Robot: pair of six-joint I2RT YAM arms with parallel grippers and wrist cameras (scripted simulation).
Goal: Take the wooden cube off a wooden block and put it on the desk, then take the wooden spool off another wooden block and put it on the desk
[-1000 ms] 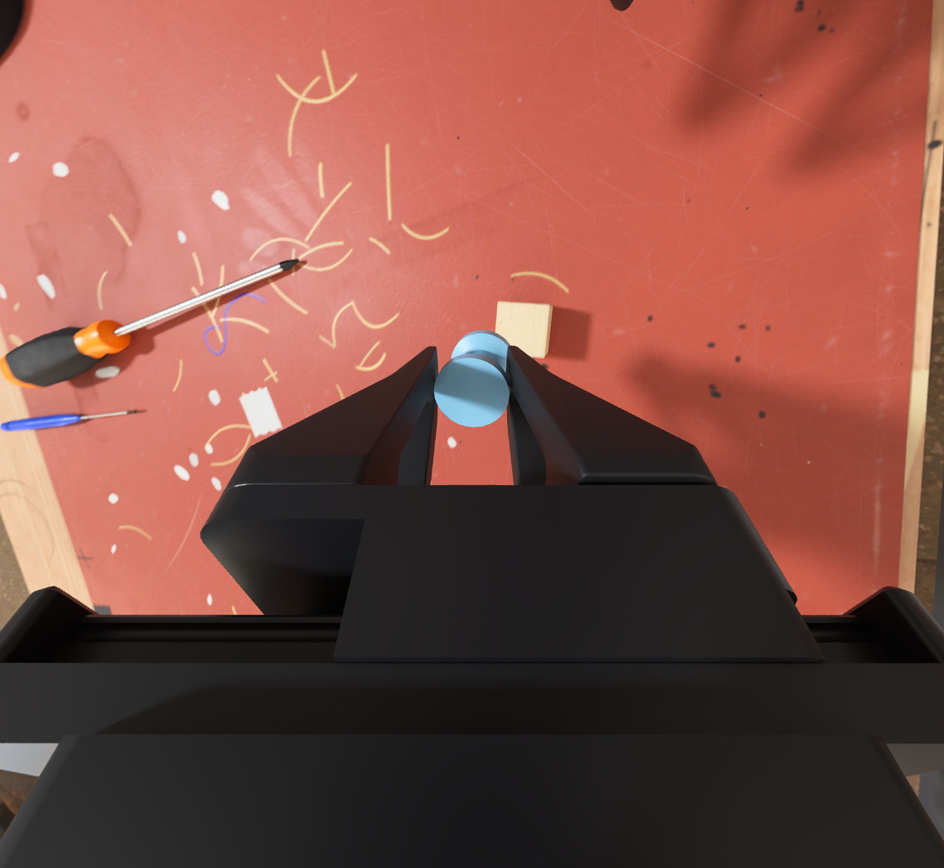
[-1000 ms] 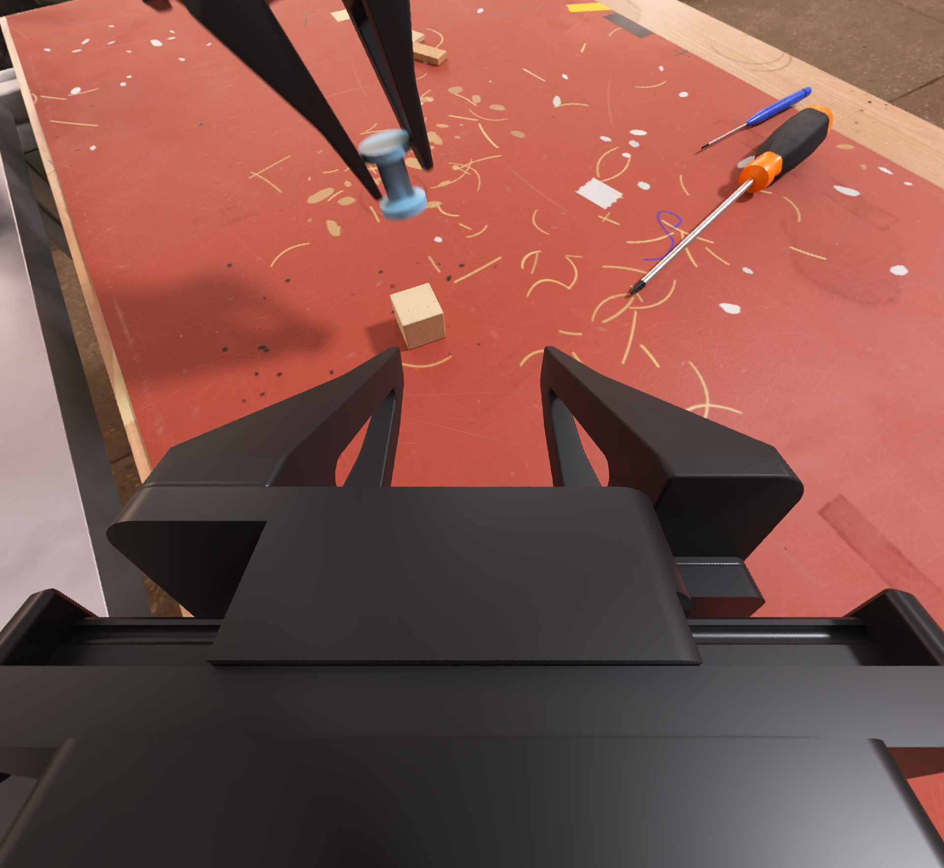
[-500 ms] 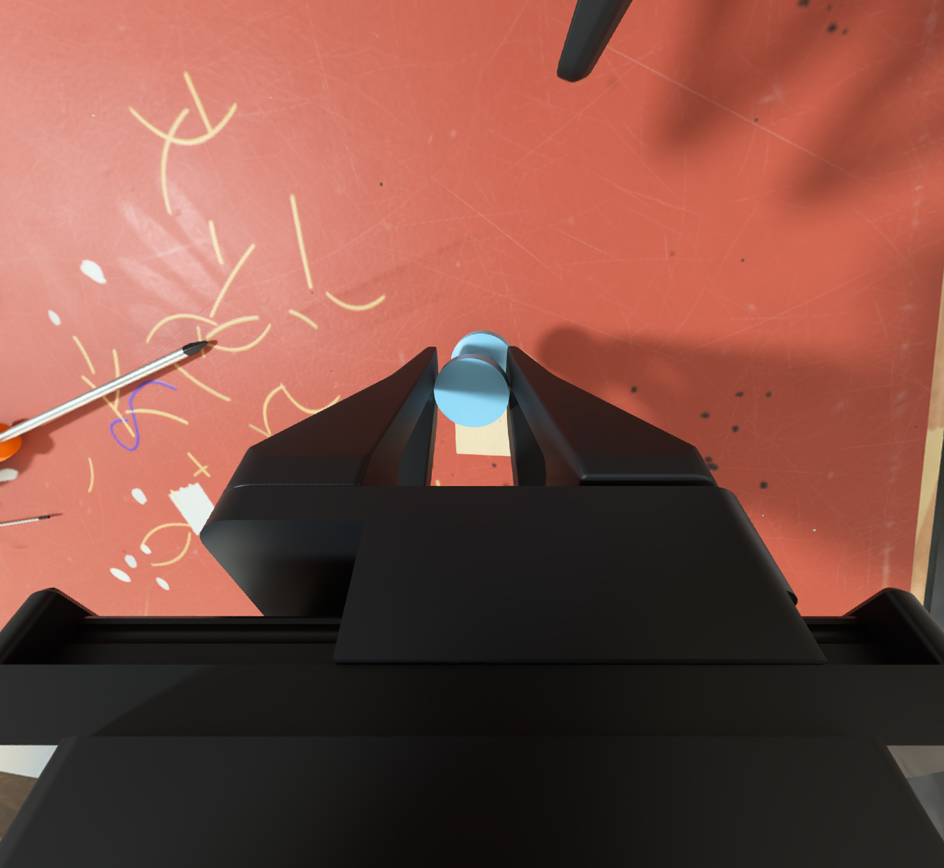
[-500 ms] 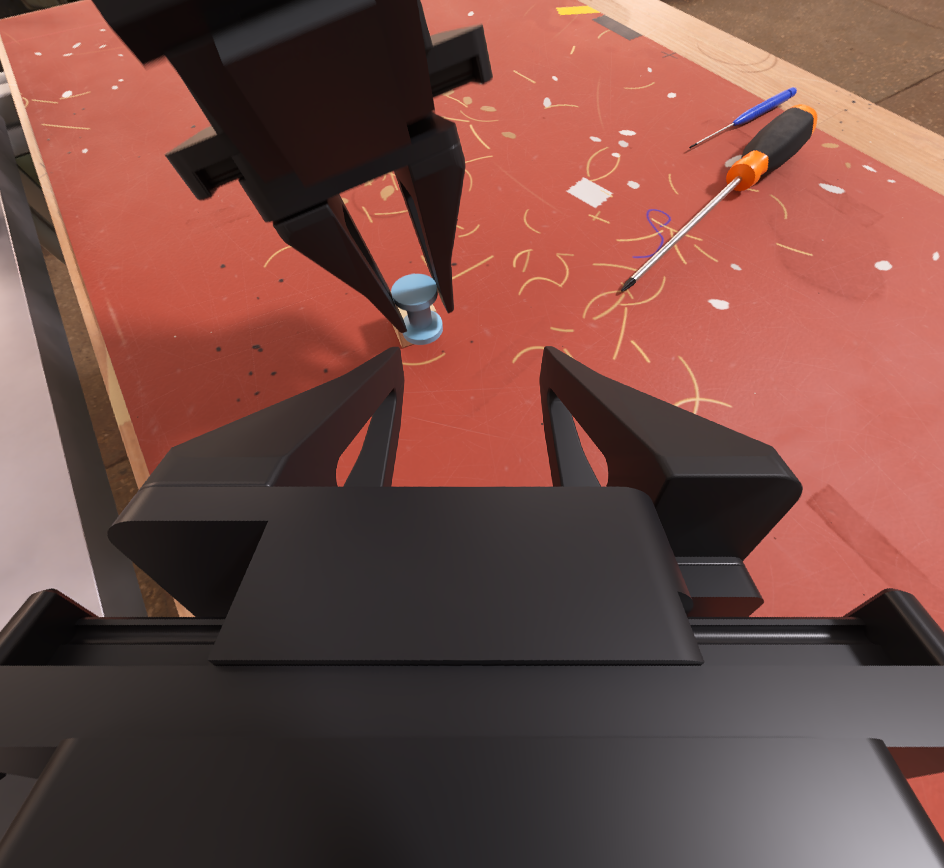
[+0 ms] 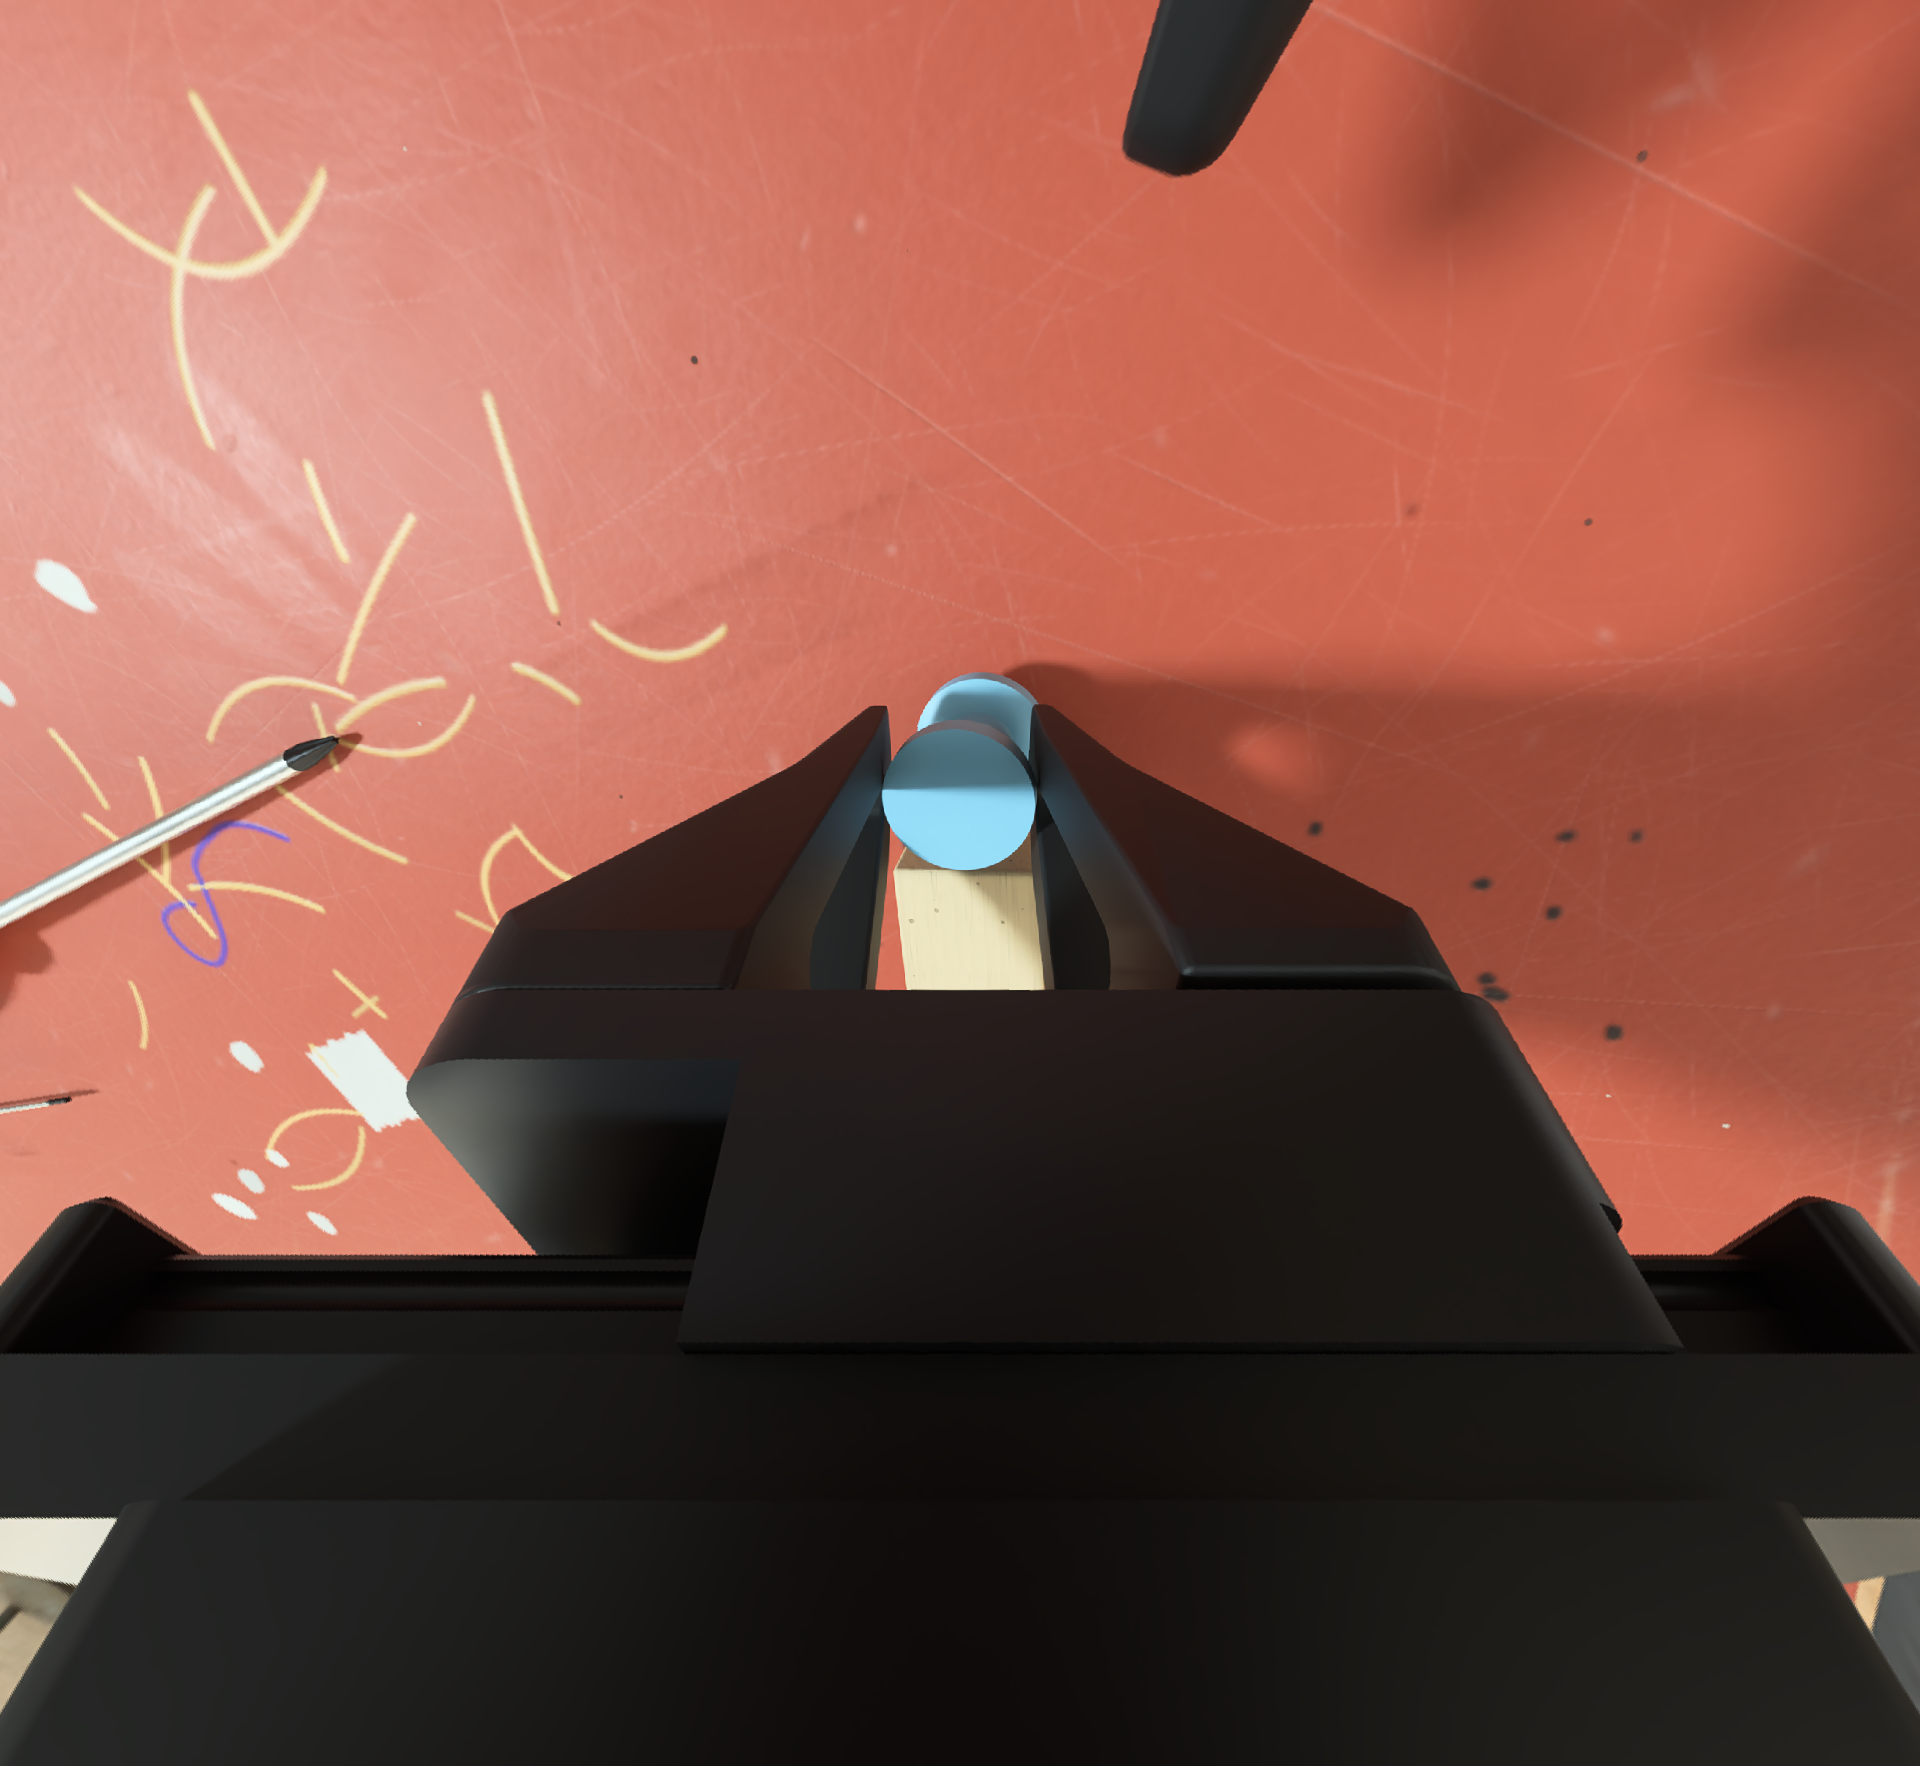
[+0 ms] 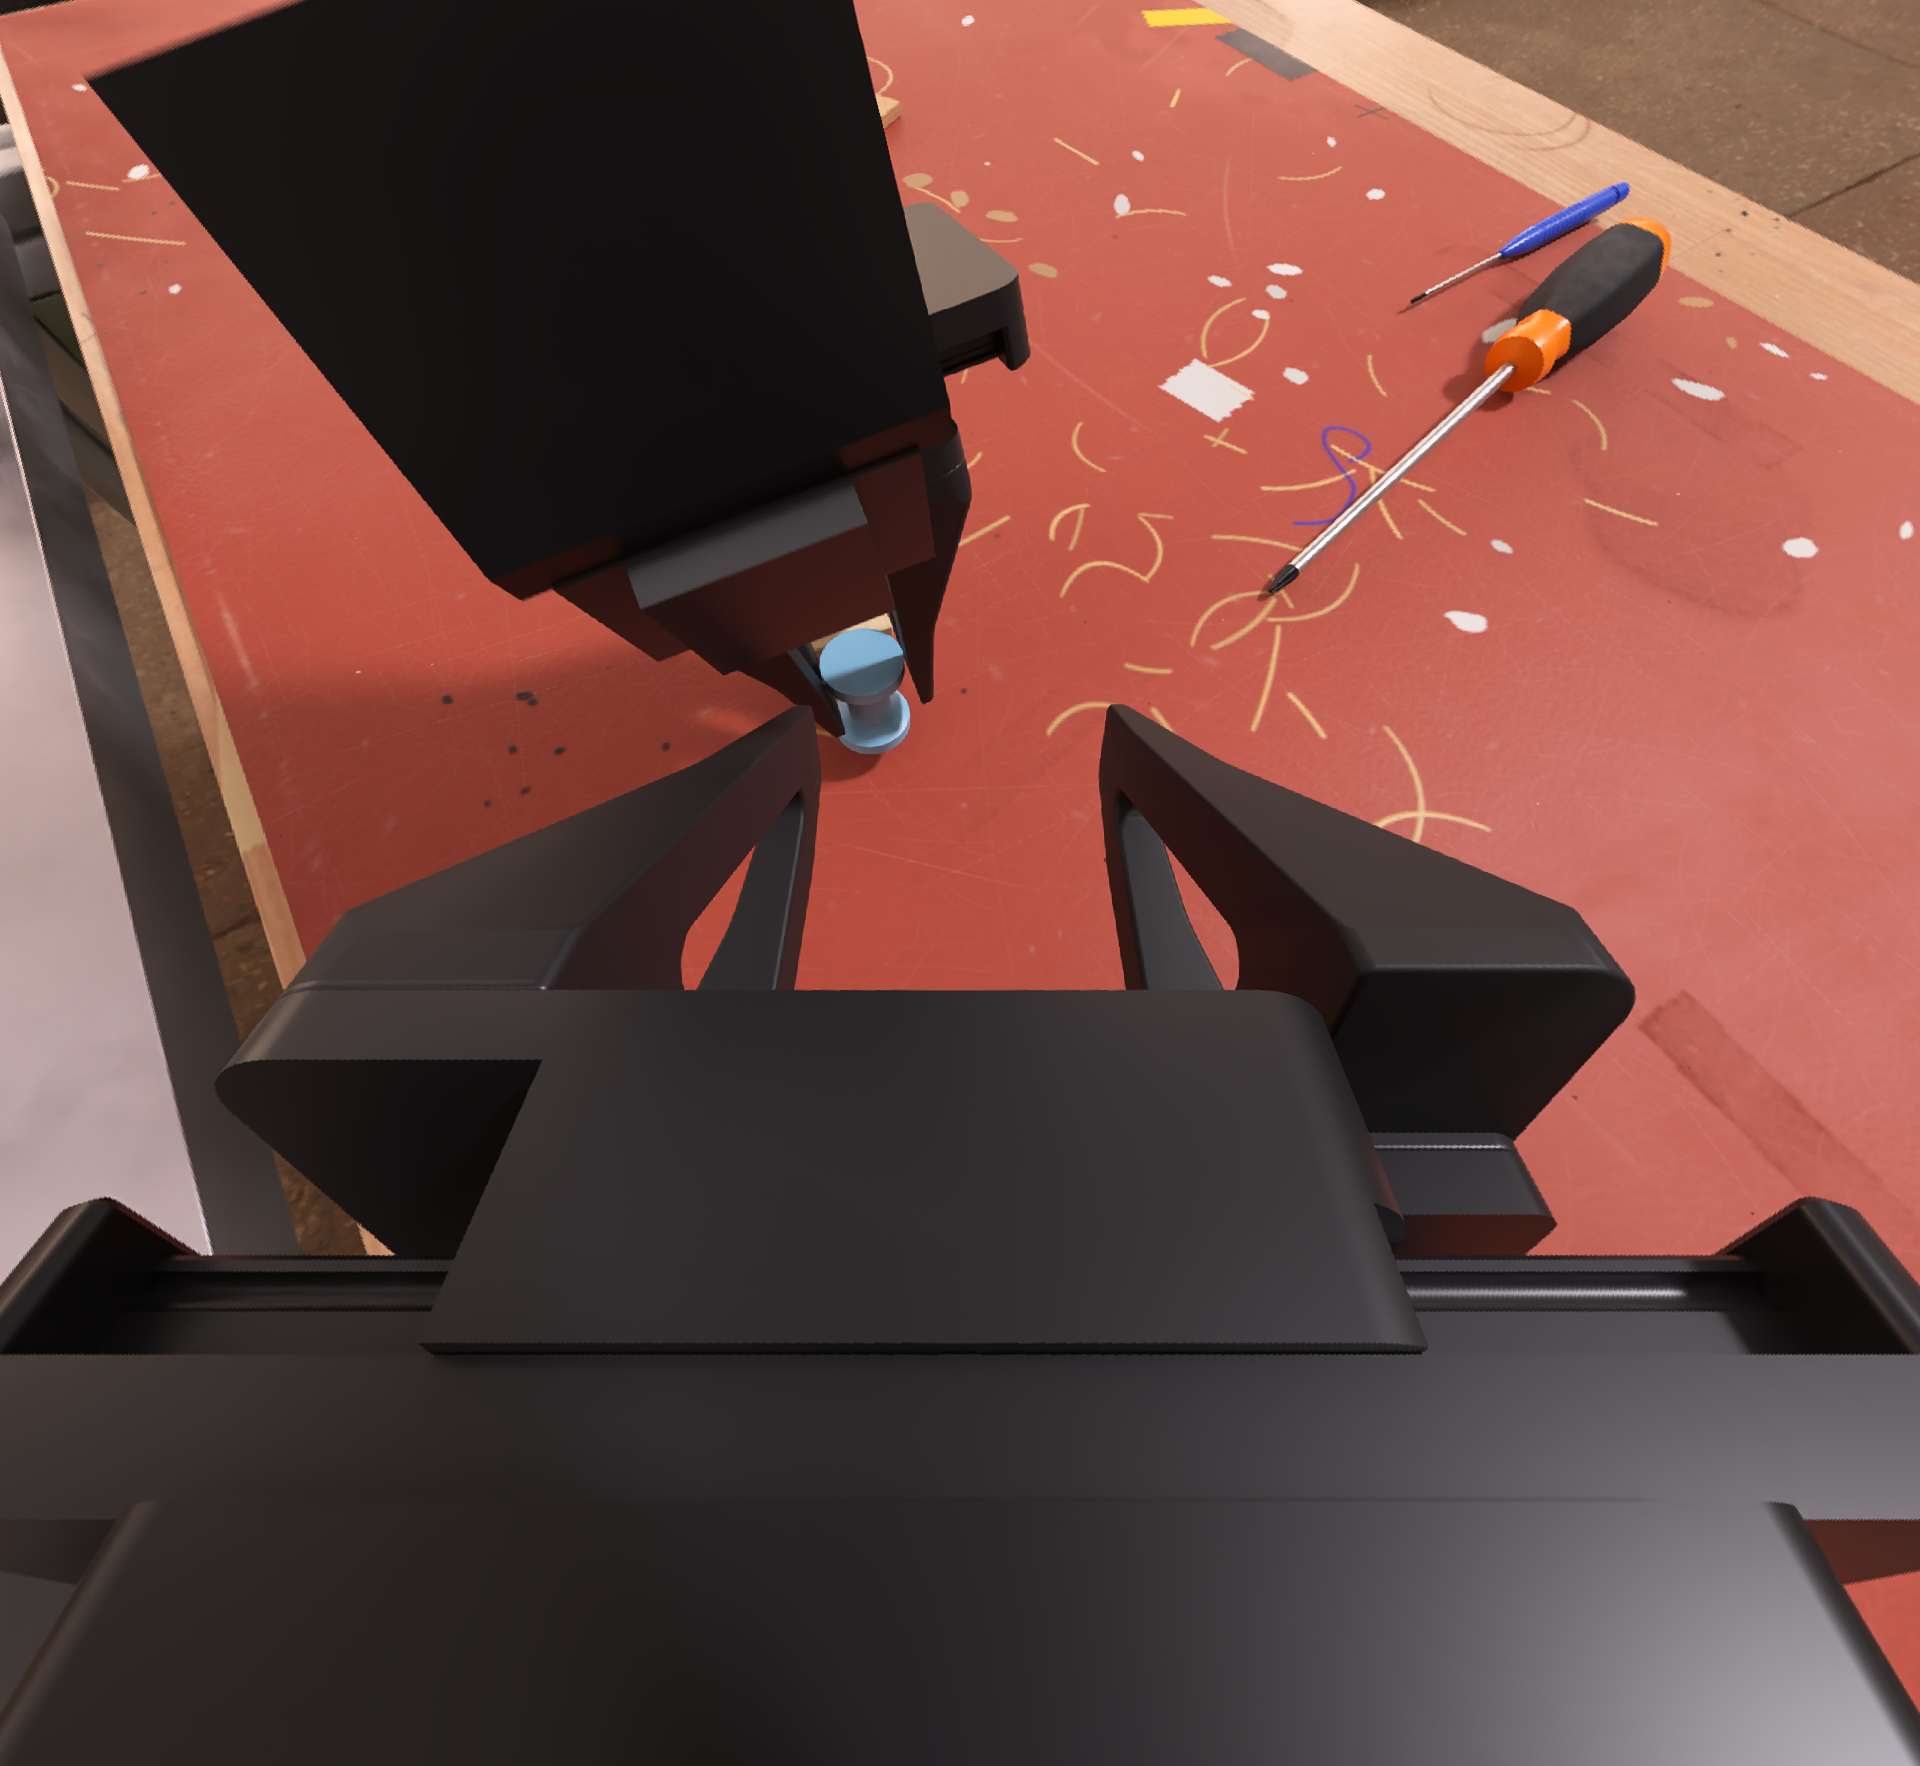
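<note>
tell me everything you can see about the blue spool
The spool is pale matte blue, with two round flanges joined by a narrower neck. It stands nearly upright, slightly tilted, gripped at the neck by the left pincer, one finger on each side. Its bottom flange sits at or just above the red desk; contact cannot be told. The light wooden cube lies close beside it; whether they touch is unclear. The open right pincer is close but apart.
</note>
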